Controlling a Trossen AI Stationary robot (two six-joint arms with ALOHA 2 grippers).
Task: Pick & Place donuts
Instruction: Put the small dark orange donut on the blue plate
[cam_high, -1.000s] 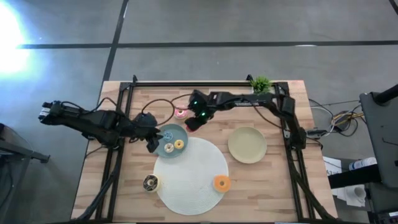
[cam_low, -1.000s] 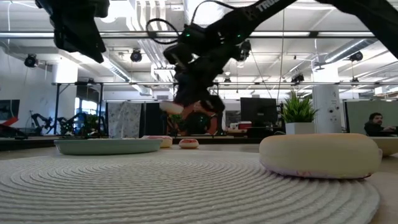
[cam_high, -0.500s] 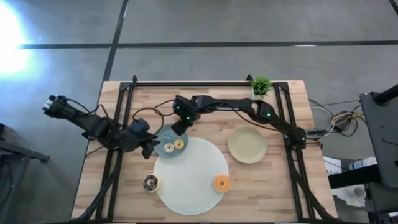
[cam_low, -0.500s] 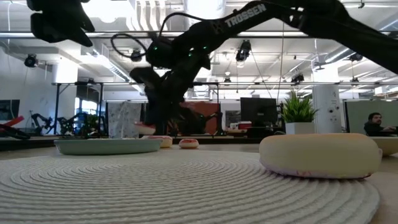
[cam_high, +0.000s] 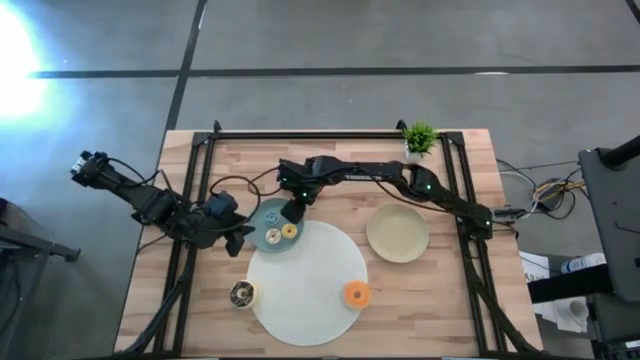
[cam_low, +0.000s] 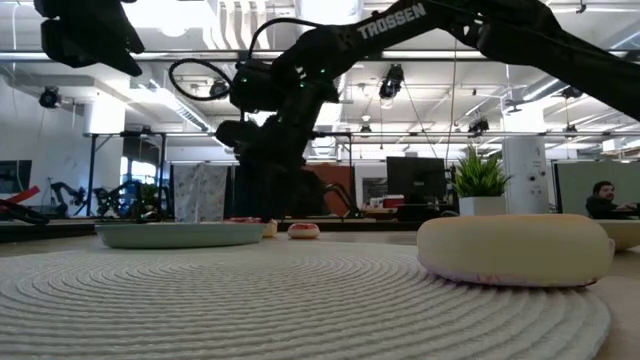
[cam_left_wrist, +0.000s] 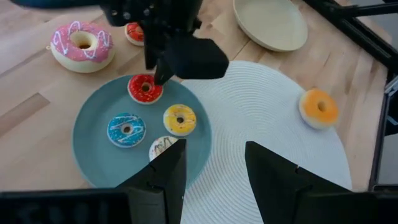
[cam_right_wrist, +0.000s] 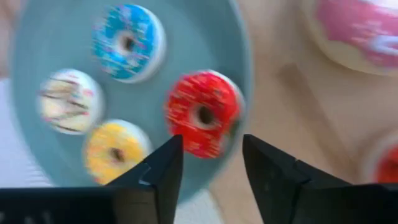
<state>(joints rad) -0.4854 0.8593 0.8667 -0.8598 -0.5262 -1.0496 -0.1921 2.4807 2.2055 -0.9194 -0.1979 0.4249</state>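
Note:
A teal plate holds a red donut, a yellow one, a blue one and a white one, all lying flat. My right gripper hangs open just above the red donut, at the plate's far rim. My left gripper is open and empty at the plate's near left. The pink-frosted donut and a small red one lie on the wood beyond the plate. The orange donut sits on the white mat, and the dark brown one on the wood at the mat's left edge.
A beige plate lies to the right of the mat. A small potted plant stands at the far right corner. Black rails run along the table's left, right and far edges. My right arm reaches across the table's far half.
My right gripper has gone toward the table's left and near edges and down to the teal plate with the red donut, which now lies flat on the plate. My left gripper has drawn back a little toward the table's left and near edges.

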